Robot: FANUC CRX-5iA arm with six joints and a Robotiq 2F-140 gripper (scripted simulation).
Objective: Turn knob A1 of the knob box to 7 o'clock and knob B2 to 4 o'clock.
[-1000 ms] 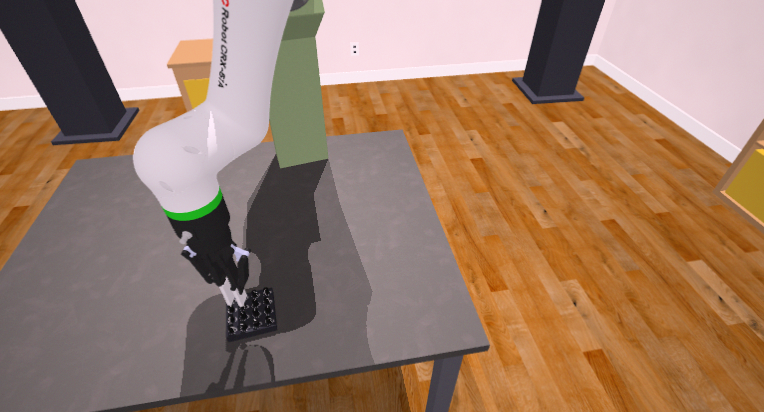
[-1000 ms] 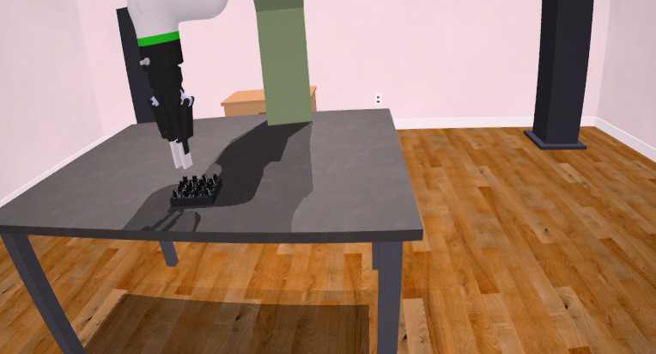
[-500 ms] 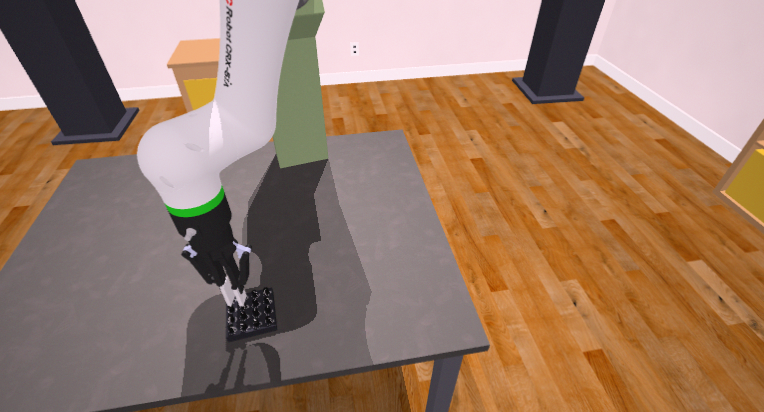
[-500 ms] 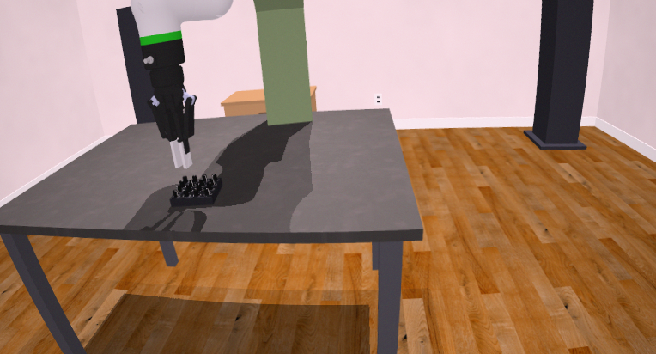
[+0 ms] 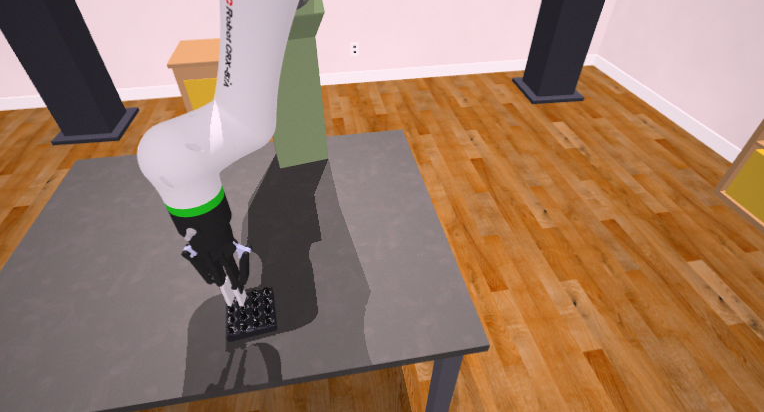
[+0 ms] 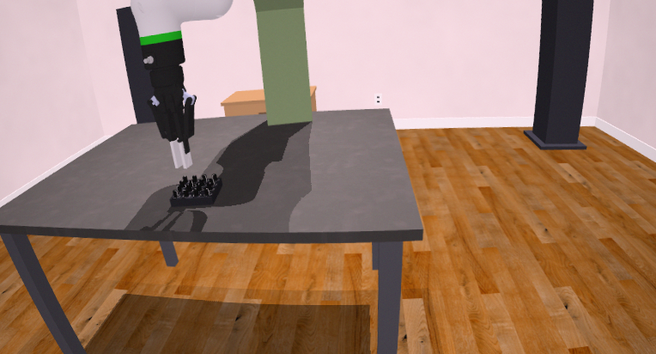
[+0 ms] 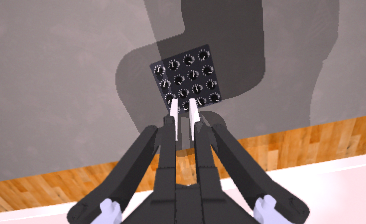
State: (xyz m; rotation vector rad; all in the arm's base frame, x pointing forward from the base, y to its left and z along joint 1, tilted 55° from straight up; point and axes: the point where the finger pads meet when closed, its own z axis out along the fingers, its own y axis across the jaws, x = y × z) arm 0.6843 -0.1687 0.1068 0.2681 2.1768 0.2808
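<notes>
Wrist view, nearest first: the claw (image 7: 183, 111) fills the lower half of the frame, two dark linkages converging on white fingertips. The tips stand narrow, a thin slot between them, and nothing is caught in that slot.

Just past the tips, upper centre of the frame, the knob box (image 7: 188, 80) lies on the grey table (image 7: 59, 75), turned askew so its rows run diagonally. Sixteen knobs in a four-by-four grid. The fingertips overlap its nearest edge in this view, but the exterior view shows them well above the knob tops, hanging over the box's left end, not touching.

Key relation: the box lies straight below and slightly ahead of the claw (image 6: 181, 161). My judgement is that the next move is a descent onto a corner knob, with the narrow slot set to straddle it. Which corner is A1 I cannot tell; the socket side and printed names are too small to make out, though the white pointer lines are visible.

Top view: box (image 5: 251, 313) sits lower left of centre, near the table's front edge, within the arm's shadow.

Writing: on the white arm (image 5: 235, 83), upper left of the top view, "Robot CRX-5iA" in black after red letters partly cut off. Nothing else is readable.
</notes>
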